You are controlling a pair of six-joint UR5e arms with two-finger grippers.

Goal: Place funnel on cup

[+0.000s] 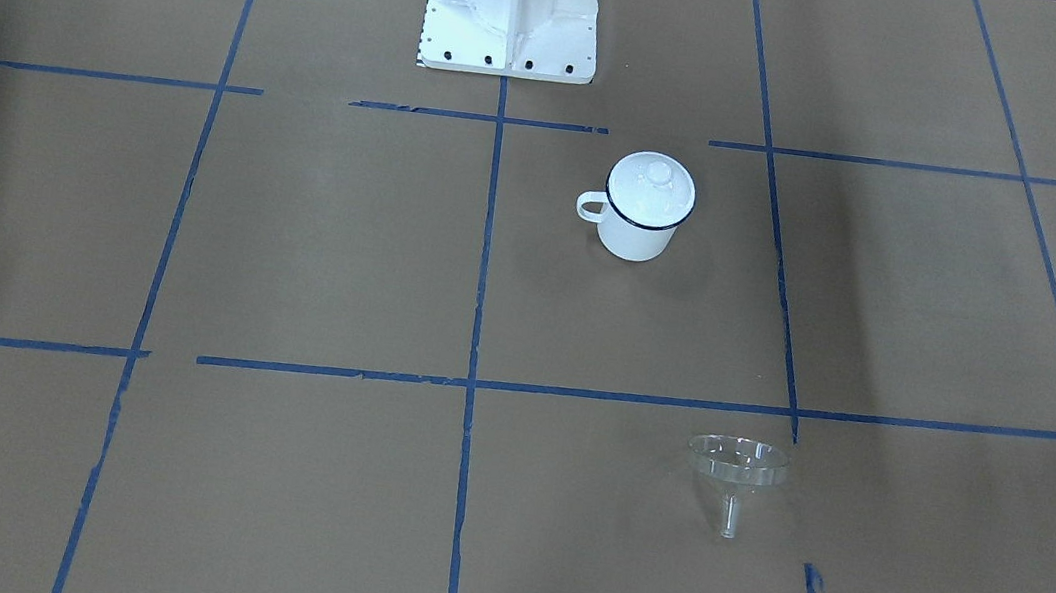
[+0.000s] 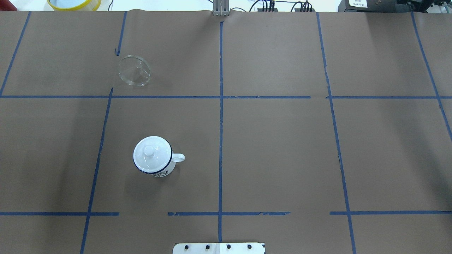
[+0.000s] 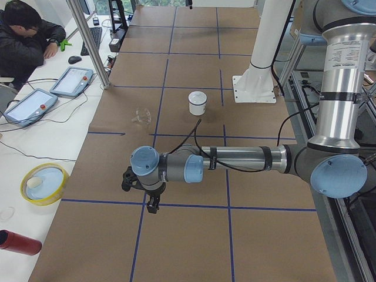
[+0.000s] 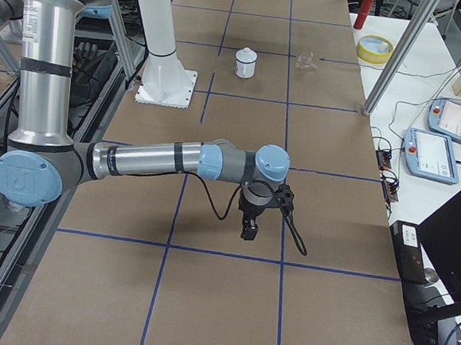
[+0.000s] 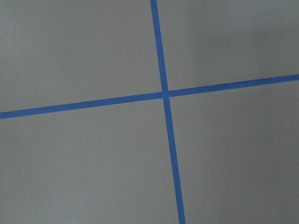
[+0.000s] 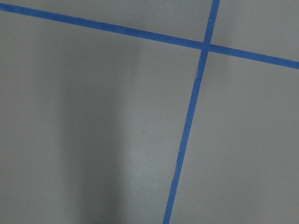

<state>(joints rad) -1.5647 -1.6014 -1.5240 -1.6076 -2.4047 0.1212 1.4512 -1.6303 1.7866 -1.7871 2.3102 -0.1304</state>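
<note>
Apart sit clear round funnel [image 1: 737, 462] and glossy enamel cup [image 1: 635, 238]

One funnel [image 1: 738, 460]. One cup [image 1: 634, 239], one lid [image 1: 652, 186] on it. Two robot arms: left arm [image 3: 241, 158], right arm [image 4: 151, 160]. Two grippers: left gripper [image 3: 154, 205], right gripper [image 4: 248, 231]. One white pedestal [image 1: 514, 3]. One table [image 2: 282, 158], blue tape grid across it. On side bench: two touch-screen pendants, near pendant [image 3: 26, 106] and far pendant [image 3: 72, 80]; one yellow dish [image 3: 44, 183]; one red bottle [image 3: 20, 242]; one mouse [image 3: 73, 59]. One person [image 3: 26, 35].
</note>
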